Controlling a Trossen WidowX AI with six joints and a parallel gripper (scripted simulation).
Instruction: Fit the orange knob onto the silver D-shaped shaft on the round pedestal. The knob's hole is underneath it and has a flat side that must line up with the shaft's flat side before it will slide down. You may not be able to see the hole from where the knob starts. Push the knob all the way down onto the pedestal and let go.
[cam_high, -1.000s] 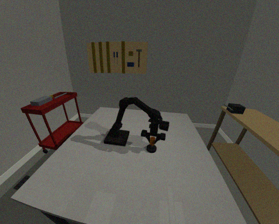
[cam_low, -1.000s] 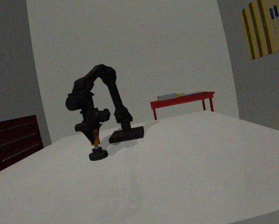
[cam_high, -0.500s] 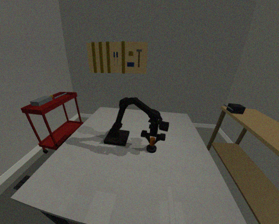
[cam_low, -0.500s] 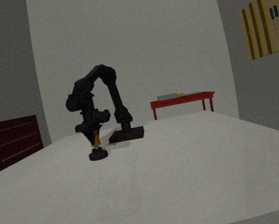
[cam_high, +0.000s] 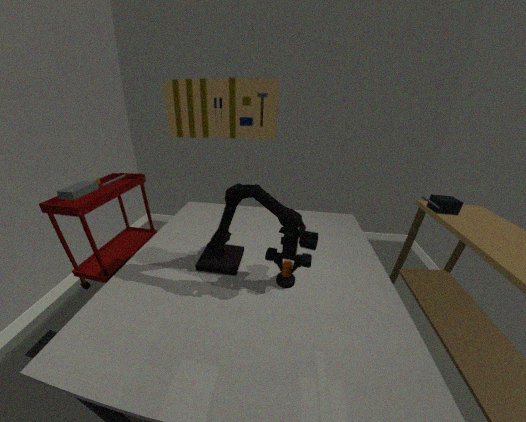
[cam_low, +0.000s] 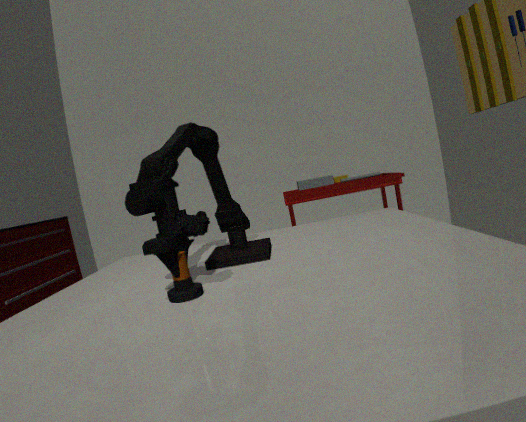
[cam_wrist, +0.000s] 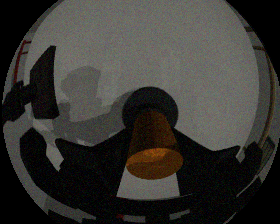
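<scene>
The orange knob is roughly upright on the dark round pedestal. My gripper is shut on the knob, pointing down. In the exterior view the knob's lower end meets the pedestal's raised middle, with no gap that I can see. The silver shaft does not show in any view. The hole and its flat side are hidden beneath the knob, so the fit of the flats cannot be seen.
The arm's dark base stands on the pale table behind the pedestal. A red cart and a wooden bench stand off the table.
</scene>
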